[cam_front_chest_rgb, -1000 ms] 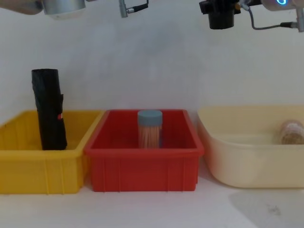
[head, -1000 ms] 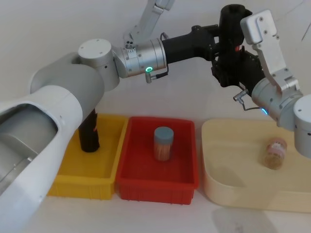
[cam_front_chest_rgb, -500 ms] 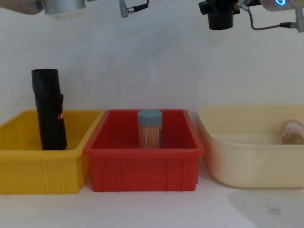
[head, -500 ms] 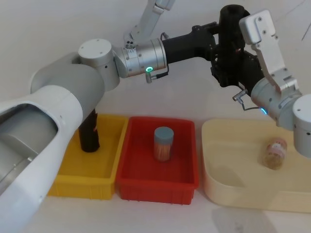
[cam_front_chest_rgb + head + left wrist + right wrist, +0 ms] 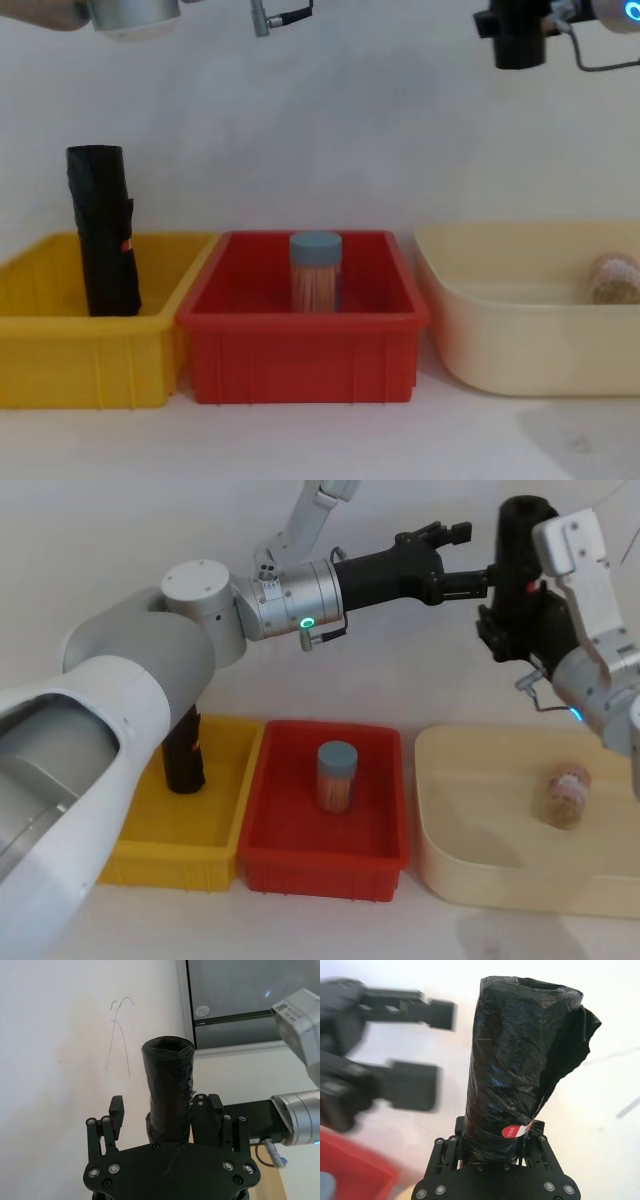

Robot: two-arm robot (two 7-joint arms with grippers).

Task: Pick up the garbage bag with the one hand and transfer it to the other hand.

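Note:
The garbage bag point(image 5: 520, 550), a tall black crinkled roll with a small red label, stands upright in my right gripper point(image 5: 516, 608), which is shut on its lower part high above the bins. The right wrist view shows the garbage bag point(image 5: 520, 1060) rising out of the right gripper point(image 5: 495, 1144). My left gripper point(image 5: 474, 553), on the green-ringed arm, is open just left of the bag with nothing between its fingers. In the left wrist view the garbage bag point(image 5: 168, 1090) stands beyond the open left gripper point(image 5: 162, 1116). The bag's lower end point(image 5: 519, 40) shows at the top of the chest view.
A second black roll point(image 5: 183, 752) stands in the yellow bin point(image 5: 228, 815). A blue-lidded jar point(image 5: 337, 775) stands in the red bin point(image 5: 392, 780). A pink-lidded jar point(image 5: 567, 795) lies in the cream tub point(image 5: 440, 810).
My left gripper has opened and let go of the bag. My right gripper has carried the bag to the right, away from the left fingers.

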